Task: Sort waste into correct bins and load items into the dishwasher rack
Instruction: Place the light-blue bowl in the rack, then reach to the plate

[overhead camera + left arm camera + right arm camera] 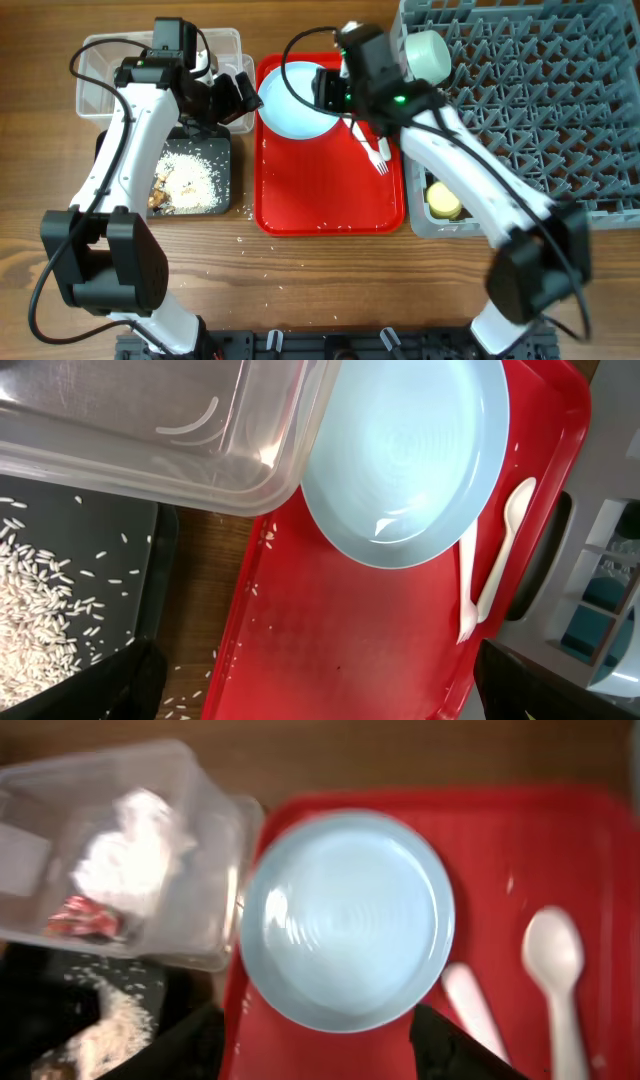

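Note:
A pale blue plate (pixel 293 103) lies at the back left of the red tray (pixel 330 205). It also shows in the left wrist view (pixel 410 450) and the right wrist view (pixel 345 915). My right gripper (pixel 322 88) hangs open just above the plate's right edge. My left gripper (pixel 235 100) is open and empty over the tray's left edge (pixel 320 700). A white fork (pixel 378 155) and a white spoon (pixel 505 530) lie right of the plate. The clear tub (pixel 100 70) holds a white napkin (pixel 135 850) and a red wrapper (pixel 80 915). The black tray (pixel 190 175) holds white rice grains.
The grey rack (pixel 540 90) fills the right side, with a mint-green bowl (pixel 425 55) at its back left and a yellow cup (pixel 443 200) in its front left pocket. Loose grains lie on the wood by the red tray's left edge (pixel 190 680).

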{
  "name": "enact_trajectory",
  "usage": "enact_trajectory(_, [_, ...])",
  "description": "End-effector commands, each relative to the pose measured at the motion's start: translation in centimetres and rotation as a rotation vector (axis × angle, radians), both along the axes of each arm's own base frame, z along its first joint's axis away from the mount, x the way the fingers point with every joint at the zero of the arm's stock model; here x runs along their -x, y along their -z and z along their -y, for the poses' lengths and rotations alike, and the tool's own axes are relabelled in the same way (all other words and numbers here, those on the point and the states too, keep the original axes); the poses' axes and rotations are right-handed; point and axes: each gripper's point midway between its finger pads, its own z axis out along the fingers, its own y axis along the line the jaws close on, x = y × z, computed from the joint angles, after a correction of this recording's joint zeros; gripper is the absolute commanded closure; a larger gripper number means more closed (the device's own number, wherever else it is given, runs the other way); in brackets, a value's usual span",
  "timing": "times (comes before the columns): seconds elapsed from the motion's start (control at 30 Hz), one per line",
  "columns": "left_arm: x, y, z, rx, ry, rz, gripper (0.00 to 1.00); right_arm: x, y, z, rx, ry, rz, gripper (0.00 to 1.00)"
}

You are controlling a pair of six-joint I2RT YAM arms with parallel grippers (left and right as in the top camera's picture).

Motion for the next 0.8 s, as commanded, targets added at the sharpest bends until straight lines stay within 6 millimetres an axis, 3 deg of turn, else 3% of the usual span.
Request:
enact_trajectory(0.0, [-0.3, -1.1, -0.2, 0.011, -0.01, 0.027, 0.0, 0.0, 6.8, 0.7, -0.019, 0.199, -0.181, 0.48])
enact_trajectory(0.17, [-0.3, -1.1, -0.2, 0.011, -0.01, 0.028, 0.0, 0.4, 12.3, 1.1, 0.026, 0.253, -0.287, 0.64])
enact_trajectory(0.33, [-0.3, -1.1, -0.2, 0.011, -0.01, 0.028, 0.0, 1.3, 15.5, 1.7, 0.067, 0.282, -0.364, 0.66])
enact_trajectory(0.47, [-0.3, -1.1, -0.2, 0.011, -0.01, 0.028, 0.0, 1.5, 16.6, 1.7, 0.077, 0.286, -0.38, 0.71])
enact_trajectory(0.63, [-0.3, -1.1, -0.2, 0.011, -0.01, 0.027, 0.0, 1.3, 16.6, 2.2, 0.073, 0.3, -0.384, 0.95])
enact_trajectory(0.77, [-0.3, -1.1, -0.2, 0.011, -0.01, 0.028, 0.0, 1.2, 16.5, 2.2, 0.075, 0.293, -0.379, 0.96])
